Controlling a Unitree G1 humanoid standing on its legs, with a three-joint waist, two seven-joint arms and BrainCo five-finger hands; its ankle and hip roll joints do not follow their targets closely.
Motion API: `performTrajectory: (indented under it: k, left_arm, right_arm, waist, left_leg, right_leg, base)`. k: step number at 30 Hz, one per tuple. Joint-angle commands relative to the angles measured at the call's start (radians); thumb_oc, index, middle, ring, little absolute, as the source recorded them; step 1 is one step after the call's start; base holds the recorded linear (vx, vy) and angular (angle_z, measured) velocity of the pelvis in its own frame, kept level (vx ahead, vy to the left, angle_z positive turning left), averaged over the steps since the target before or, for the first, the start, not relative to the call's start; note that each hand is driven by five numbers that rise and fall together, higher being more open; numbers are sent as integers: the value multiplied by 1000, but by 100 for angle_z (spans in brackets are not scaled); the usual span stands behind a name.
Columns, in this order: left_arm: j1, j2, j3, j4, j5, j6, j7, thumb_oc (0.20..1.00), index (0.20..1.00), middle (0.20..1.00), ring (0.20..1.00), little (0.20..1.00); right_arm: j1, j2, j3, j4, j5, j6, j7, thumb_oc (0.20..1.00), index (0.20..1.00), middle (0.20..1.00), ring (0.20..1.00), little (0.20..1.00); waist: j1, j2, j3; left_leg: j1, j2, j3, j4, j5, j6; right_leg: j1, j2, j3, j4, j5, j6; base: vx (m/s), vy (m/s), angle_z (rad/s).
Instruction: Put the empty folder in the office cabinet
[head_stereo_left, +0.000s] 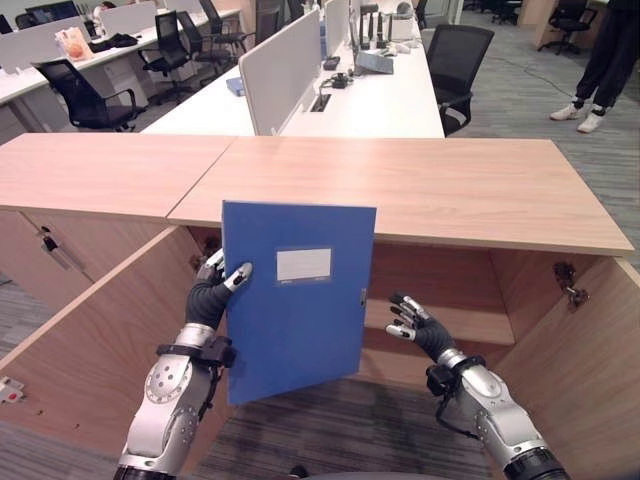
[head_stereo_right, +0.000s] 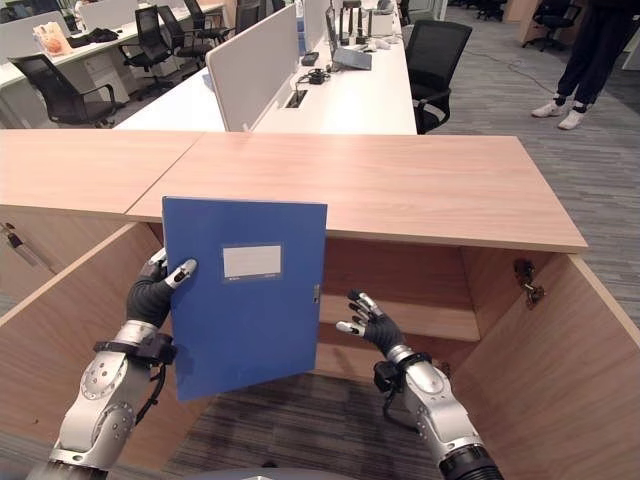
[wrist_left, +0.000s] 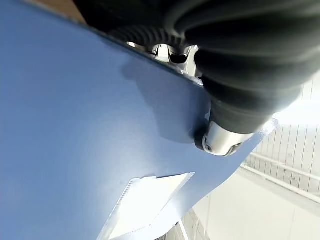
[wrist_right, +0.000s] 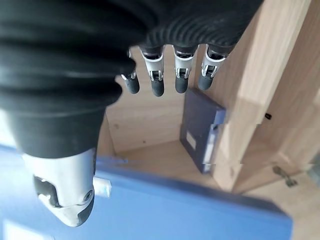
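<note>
Left hand (head_stereo_left: 214, 288) pinching the left edge of the blue folder (head_stereo_left: 295, 295), folder upright in front of the open cabinet (head_stereo_left: 440, 300), right hand (head_stereo_left: 418, 325) with relaxed fingers, empty, just right of the folder, not touching it

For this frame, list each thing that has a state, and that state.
Blue folder: upright, closed, held in front of the cabinet opening.
Left hand: pinching the folder's edge.
Right hand: open, holding nothing.
Cabinet: both doors open.
Second folder: lying inside the cabinet.
</note>
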Motion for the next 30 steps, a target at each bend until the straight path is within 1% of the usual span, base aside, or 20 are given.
performTrajectory:
  k: [1,9,11,15,18,23,24,25,26,27,28,30]
  left_arm:
    - [-116,3,-4,-45,11,-49,-11,200,200,200,200,200]
    - [-158,5,-49,-47,3,-48,-16,200,200,200,200,200]
    - [-174,5,-73,-48,-7,-46,-30,200,200,200,200,200]
    - [-186,5,-113,-40,-20,-35,-52,200,200,200,200,200]
    - [-193,6,-136,-26,-28,-24,-66,200,200,200,200,200]
    - [-199,1,-168,-27,-97,-4,-92,200,200,200,200,200]
    - [-203,2,-181,-35,-140,6,-109,200,200,200,200,200]
    - [-203,2,-181,-35,-141,6,-109,200,200,200,200,200]
    - [-209,2,-209,-48,-208,27,-140,200,200,200,200,200]
    - [-211,3,-216,-53,-224,31,-149,200,200,200,200,200]
    - [-217,2,-229,-58,-238,36,-155,200,200,200,200,200]
    - [-223,-2,-237,-50,-244,35,-149,200,200,200,200,200]
  right_arm:
    - [-106,40,12,-45,34,-38,16,1000,1000,1000,1000,1000]
    - [-132,62,78,-61,90,-21,46,1000,1000,1000,1000,1000]
    - [-145,70,99,-65,131,-12,57,1000,1000,1000,1000,1000]
    - [-155,66,115,-103,168,-2,73,1000,1000,1000,1000,1000]
    - [-167,62,120,-111,171,4,74,1000,1000,1000,1000,1000]
    - [-181,49,124,-123,178,9,83,1000,1000,1000,1000,1000]
    - [-183,39,124,-120,186,14,93,1000,1000,1000,1000,1000]
    - [-183,39,124,-120,187,14,93,1000,1000,1000,1000,1000]
    - [-183,30,134,-115,236,37,124,934,934,934,934,934]
    - [-180,27,136,-121,262,45,138,200,200,200,200,200]
    - [-177,30,144,-122,308,48,151,200,200,200,200,200]
    - [-195,43,159,-109,327,42,148,200,200,200,200,200]
  waist:
    - [1,-12,15]
    - [0,-16,16]
    - [-1,-17,17]
    - [-4,-17,18]
    - [-5,-17,19]
    - [-9,-16,20]
    - [-10,-16,20]
    - [-10,-16,20]
    - [-11,-17,18]
    - [-12,-17,17]
    - [-13,-18,16]
    - [-11,-19,15]
  left_leg:
    - [83,43,6,13,-136,-58]
    - [81,46,13,13,-133,-60]
    - [79,47,14,13,-131,-61]
    - [76,48,15,13,-130,-63]
    - [74,47,14,13,-129,-62]
    - [72,45,12,13,-128,-61]
    - [71,43,9,13,-128,-60]
    - [70,43,9,13,-128,-60]
    - [69,42,5,13,-128,-59]
    - [69,41,3,13,-129,-59]
    - [71,39,0,13,-130,-59]
    - [72,37,-3,13,-131,-58]
  right_leg:
    - [-50,-36,21,0,-33,40]
    - [-54,-36,15,0,-30,41]
    - [-55,-34,13,0,-29,41]
    - [-58,-36,13,0,-27,42]
    - [-60,-35,14,0,-27,42]
    - [-61,-35,15,1,-26,41]
    - [-60,-35,15,1,-26,41]
    - [-60,-35,15,1,-26,41]
    - [-60,-36,16,1,-26,41]
    - [-59,-36,15,1,-26,42]
    - [-58,-37,16,2,-26,42]
    - [-57,-37,16,1,-27,41]
  base:
    - [0,0,0]
    - [-5,0,-1]
    - [0,0,0]
    - [0,0,0]
    - [0,0,0]
    - [0,0,0]
    - [0,0,0]
    - [0,0,0]
    - [14,0,3]
    - [0,0,0]
    - [27,3,4]
    - [20,1,3]
